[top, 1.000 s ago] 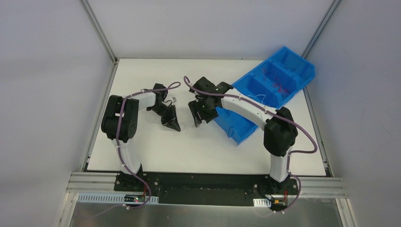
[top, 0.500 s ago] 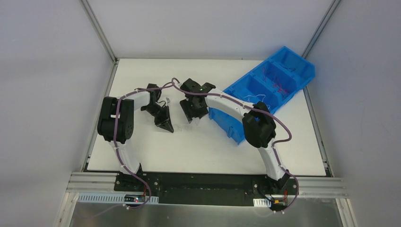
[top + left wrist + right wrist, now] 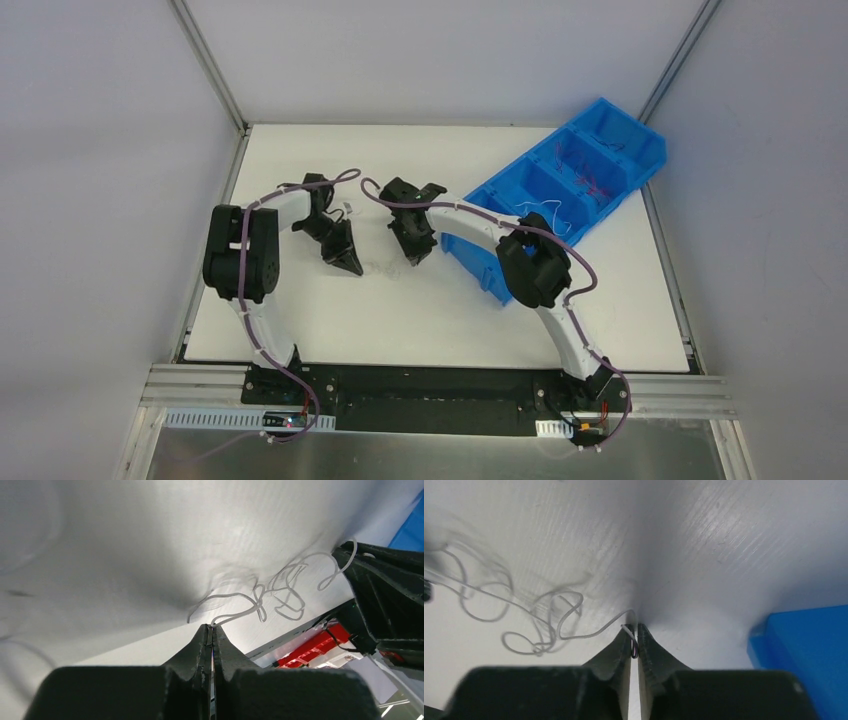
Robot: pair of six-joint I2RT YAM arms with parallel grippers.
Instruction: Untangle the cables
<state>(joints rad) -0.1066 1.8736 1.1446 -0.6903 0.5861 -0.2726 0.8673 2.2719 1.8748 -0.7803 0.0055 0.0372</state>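
The cables here are a thin white wire [image 3: 270, 592] knotted into loose loops, lying on the white table between my two grippers. My left gripper [image 3: 212, 626] is shut on one end of it, with the wire leading off to the tangle. In the right wrist view my right gripper [image 3: 634, 628] is shut on the other end, and the knotted loops [image 3: 541, 622] lie to its left. From above, the left gripper [image 3: 352, 267] and right gripper [image 3: 414, 258] sit low over the table, a short gap apart, and the wire is barely visible.
A blue bin [image 3: 520, 180] with several compartments stands diagonally at the back right, right behind my right arm; its corner [image 3: 804, 655] shows close beside the right gripper. More thin wires [image 3: 590, 178], red, purple and white, lie inside it. Walls enclose the table.
My right arm has swung left and down to the table, and its jaws have closed on the wire's end. The left gripper has shifted slightly left and stayed shut.
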